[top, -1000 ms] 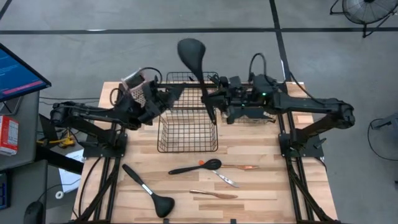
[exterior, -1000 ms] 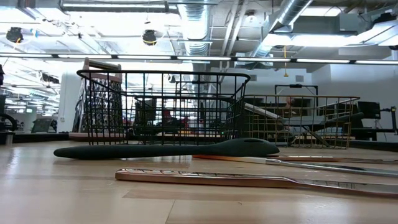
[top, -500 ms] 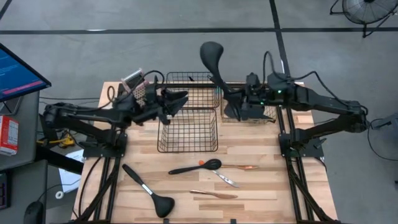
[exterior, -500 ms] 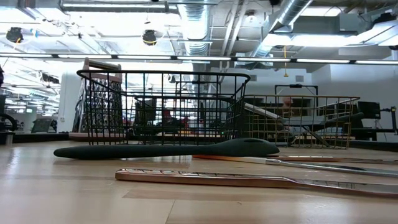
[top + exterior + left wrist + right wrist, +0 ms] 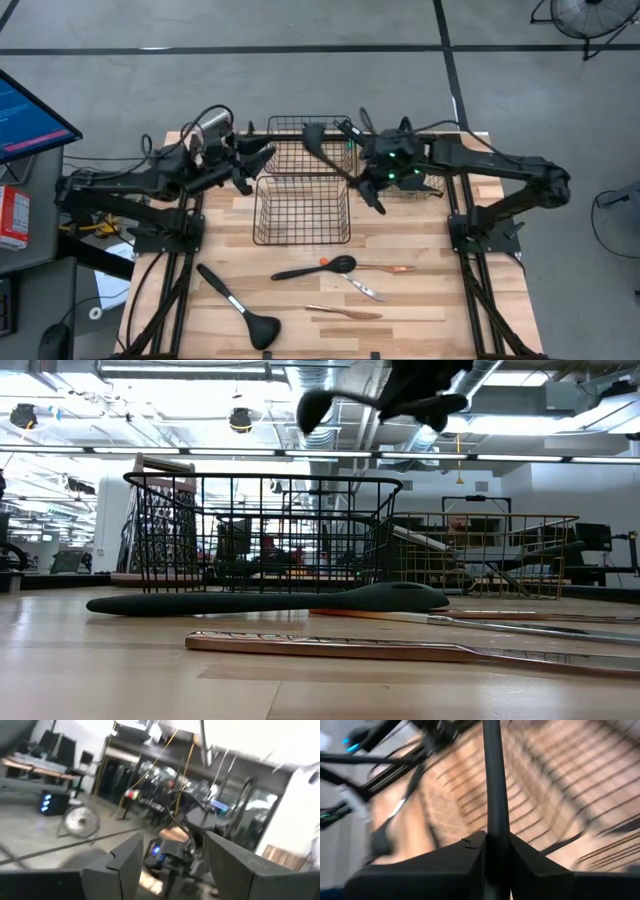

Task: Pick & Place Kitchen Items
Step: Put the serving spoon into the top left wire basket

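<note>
The black ladle (image 5: pixel 335 155) is a long, slim-handled plastic utensil with a rounded, deep bowl at one end. In the high view it lies on a slant above the far wire basket (image 5: pixel 310 145), bowl toward the basket's middle and handle tip down toward the front right. In the low view the bowl (image 5: pixel 313 407) hangs high in the air over the baskets.

The right gripper (image 5: pixel 368 172) is clenched on the ladle's handle. The right wrist view shows the handle (image 5: pixel 492 785) running straight up from between the two dark fingers (image 5: pixel 445 865), pinched on both sides, with most of its length reaching beyond the fingertips; this view is smeared, so the exact spot of the grip along the handle is hard to fix.

The left gripper (image 5: pixel 262 152) hovers at the far basket's left edge, its fingers (image 5: pixel 127 862) spread apart with nothing between them.

On the table (image 5: pixel 420 290) in front of the near basket (image 5: pixel 300 210) lie a black spoon (image 5: pixel 315 268), a second black ladle (image 5: pixel 238 306) and thin copper-handled pieces (image 5: pixel 345 312).
</note>
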Motion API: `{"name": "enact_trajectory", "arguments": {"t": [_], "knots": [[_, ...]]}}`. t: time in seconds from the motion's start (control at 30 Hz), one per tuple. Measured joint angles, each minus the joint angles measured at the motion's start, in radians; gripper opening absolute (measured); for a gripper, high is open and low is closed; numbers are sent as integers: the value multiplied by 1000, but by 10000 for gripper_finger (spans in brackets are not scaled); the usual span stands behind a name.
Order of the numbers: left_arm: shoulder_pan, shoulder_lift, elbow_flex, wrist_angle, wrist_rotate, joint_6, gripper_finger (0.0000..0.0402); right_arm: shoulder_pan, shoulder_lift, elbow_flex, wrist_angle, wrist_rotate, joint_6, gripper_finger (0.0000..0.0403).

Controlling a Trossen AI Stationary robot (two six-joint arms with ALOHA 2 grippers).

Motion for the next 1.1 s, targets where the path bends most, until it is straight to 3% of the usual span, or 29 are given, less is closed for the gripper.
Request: {"name": "enact_trajectory", "arguments": {"t": [0.13, 0.33, 0.57, 0.9, 1.1], "knots": [[0, -4, 0, -117, -1, 162, 190, -39, 55, 0, -8, -203, 69, 43], [0, 63, -1, -176, 4, 481, 190, -60, 90, 0, 44, -396, 140, 46], [-5, 222, -1, -178, 140, 722, 202, -60, 91, 0, 78, -413, 172, 44], [-22, 288, 27, -176, 95, 846, 270, -63, 91, 0, 72, -409, 171, 46], [3, 311, 28, -188, 87, 947, 280, -75, 91, 0, 72, -406, 175, 46]]}}
